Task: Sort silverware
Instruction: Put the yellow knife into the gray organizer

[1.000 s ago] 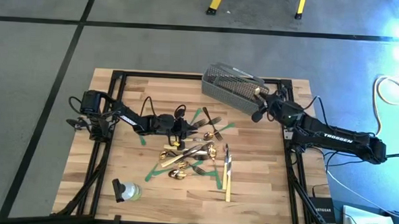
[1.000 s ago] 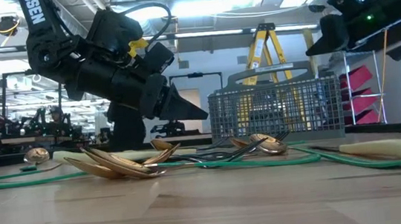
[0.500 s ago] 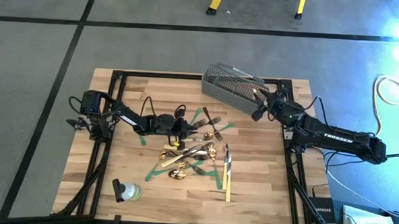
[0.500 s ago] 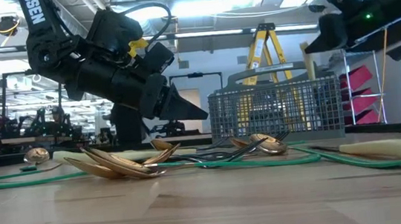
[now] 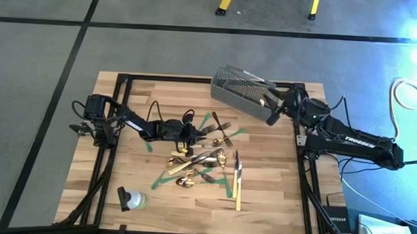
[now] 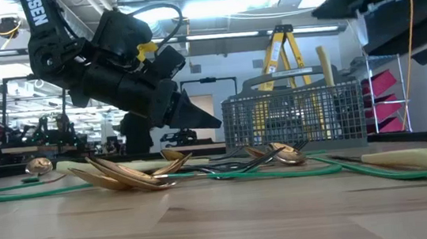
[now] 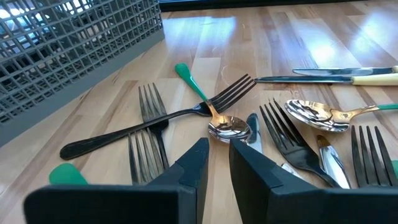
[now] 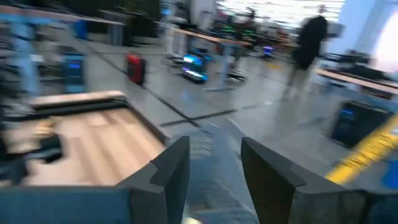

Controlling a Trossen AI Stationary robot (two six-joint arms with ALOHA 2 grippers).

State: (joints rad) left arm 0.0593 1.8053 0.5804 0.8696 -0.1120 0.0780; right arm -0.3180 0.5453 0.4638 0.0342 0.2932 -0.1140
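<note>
The silverware [image 5: 207,158] lies in a loose pile mid-table: dark forks [image 7: 155,118], gold spoons [image 7: 317,115] and cream-handled knives [image 5: 237,182]. My left gripper [image 5: 192,134] hovers low at the pile's left end, pointing at the forks. Its fingers [image 7: 217,163] stand a narrow gap apart with nothing between them. A grey mesh basket [image 5: 241,87] stands at the far edge. A cream knife handle [image 6: 324,58] sticks upright out of it. My right gripper [image 5: 270,116] hangs above the basket's right end, open and empty [image 8: 214,163].
Green-handled spoons lie on the wood among the cutlery. A small clear bottle with a dark cap [image 5: 133,198] lies near the front left corner. Bare wood lies to the right of the pile. A yellow ladder [image 6: 278,49] and a person [image 8: 311,37] are beyond the table.
My right gripper has risen away from the basket's right end and tipped up to about level, letting go of the cream-handled knife. The knife now stands upright in the basket by itself. The left arm has kept still.
</note>
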